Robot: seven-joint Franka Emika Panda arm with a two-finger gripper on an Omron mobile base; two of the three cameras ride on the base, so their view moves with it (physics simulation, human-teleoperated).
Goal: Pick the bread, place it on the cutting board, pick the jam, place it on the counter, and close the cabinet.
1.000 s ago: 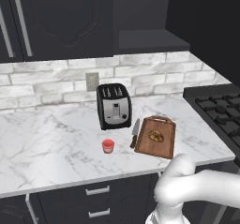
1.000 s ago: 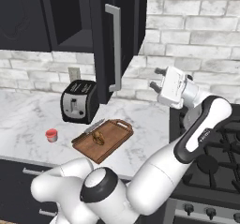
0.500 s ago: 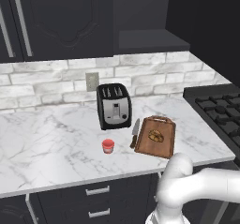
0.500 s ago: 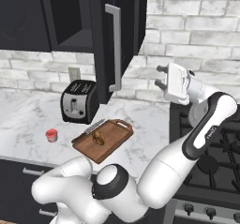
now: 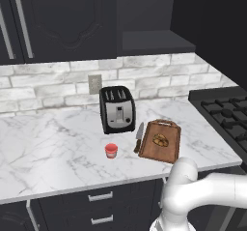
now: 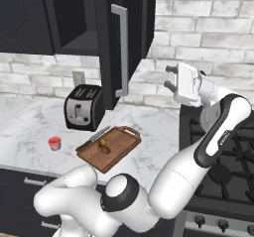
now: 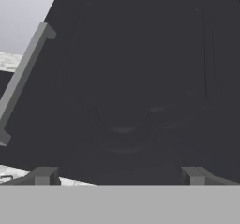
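The hand view looks almost straight at the cabinet (image 7: 140, 78), whose dark door face covers most of the picture. A raised panel outline with a curved lower edge can be made out on it, though it is faint in the dim light. A long silver bar handle (image 7: 23, 80) runs slantwise along the door's left side (the slant comes with the hand's own roll). The gripper (image 7: 119, 175) has its two dark fingertips (image 7: 44, 175) standing wide apart at the bottom, with nothing between them. A sliver of pale brick-tiled wall shows at far left beyond the door.
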